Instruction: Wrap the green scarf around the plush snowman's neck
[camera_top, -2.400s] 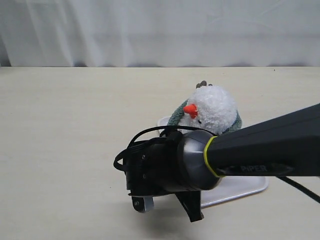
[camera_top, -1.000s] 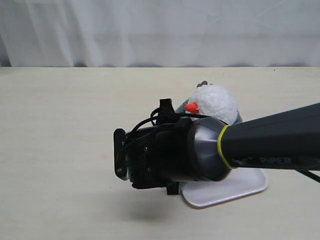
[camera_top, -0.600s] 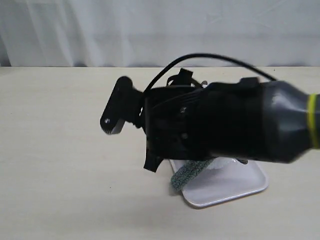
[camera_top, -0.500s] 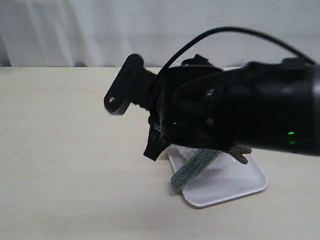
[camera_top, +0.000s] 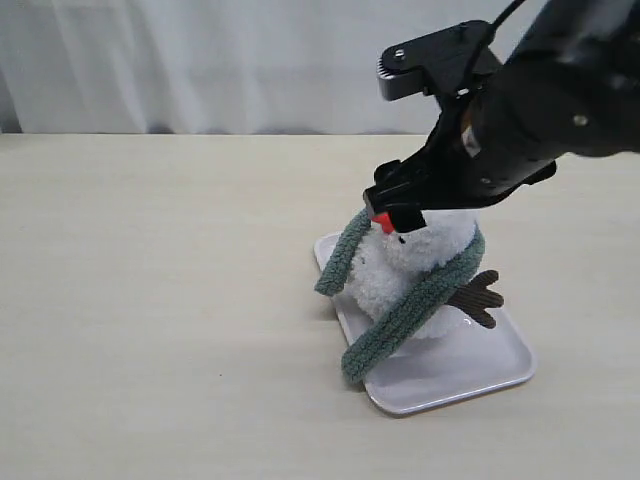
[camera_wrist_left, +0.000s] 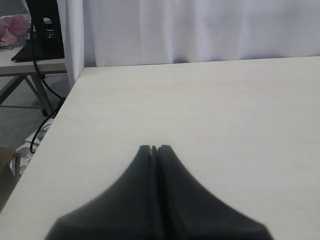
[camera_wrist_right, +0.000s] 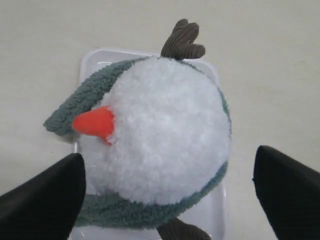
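The plush snowman (camera_top: 410, 265) sits on a white tray (camera_top: 480, 365), orange nose (camera_top: 380, 221) pointing left. The green scarf (camera_top: 400, 315) lies looped round its neck; one end hangs at the left side, the other runs down over the tray's front edge. My right gripper (camera_top: 405, 205) hovers open just above the head, holding nothing. From the right wrist, the snowman (camera_wrist_right: 160, 135) and scarf (camera_wrist_right: 85, 97) lie between the spread fingers of the gripper (camera_wrist_right: 167, 154). My left gripper (camera_wrist_left: 154, 148) is shut and empty over bare table.
A brown twig arm (camera_top: 478, 297) sticks out over the tray on the right. The beige table (camera_top: 150, 300) runs back to a white curtain (camera_top: 250, 60). In the left wrist view, cables and a black stand (camera_wrist_left: 45, 30) sit beyond the table's edge.
The right arm, which filled the foreground and hid the snowman, has risen and pulled back to the upper right. The scarf is out of the gripper and rests on the snowman.
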